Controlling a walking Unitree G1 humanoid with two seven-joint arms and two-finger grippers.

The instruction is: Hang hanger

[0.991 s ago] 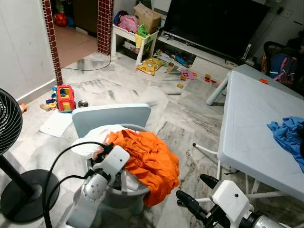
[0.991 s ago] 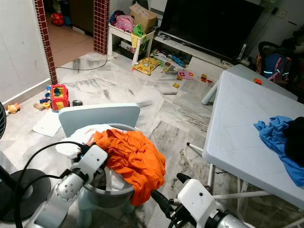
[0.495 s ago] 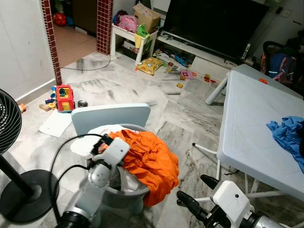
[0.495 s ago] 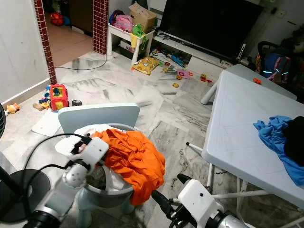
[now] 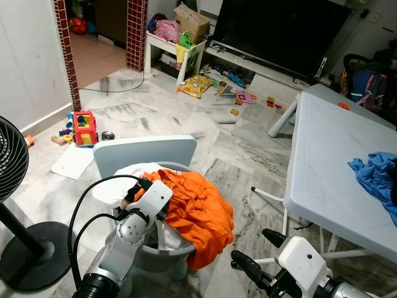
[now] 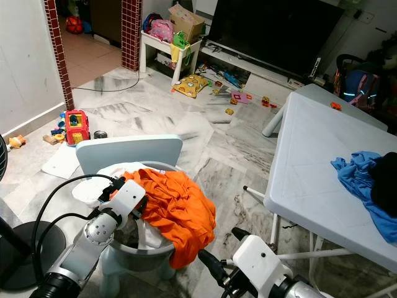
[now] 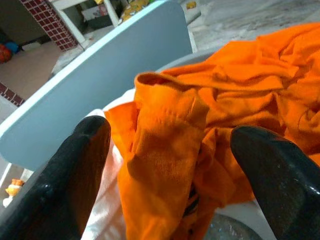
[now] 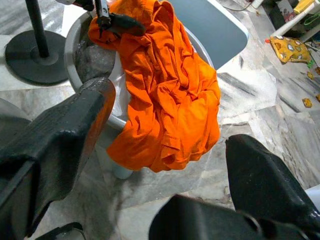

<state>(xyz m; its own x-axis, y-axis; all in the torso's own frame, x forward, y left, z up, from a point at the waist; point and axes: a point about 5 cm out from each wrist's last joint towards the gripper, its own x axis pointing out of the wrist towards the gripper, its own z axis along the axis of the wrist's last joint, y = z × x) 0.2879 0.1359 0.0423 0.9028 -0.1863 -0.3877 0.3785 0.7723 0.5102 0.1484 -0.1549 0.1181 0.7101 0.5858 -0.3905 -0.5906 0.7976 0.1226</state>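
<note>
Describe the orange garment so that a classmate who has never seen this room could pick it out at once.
Find the pale blue chair in mid-floor, left of the white table. On it stands a grey basket; the orange garment spills over its rim, the one bright piece beside white laundry.

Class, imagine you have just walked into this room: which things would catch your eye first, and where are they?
The bright orange garment spills over the rim of a grey basket on the seat of a pale blue chair. The left gripper hangs open right over it. A crumpled blue cloth lies on the white table to the right.
</note>
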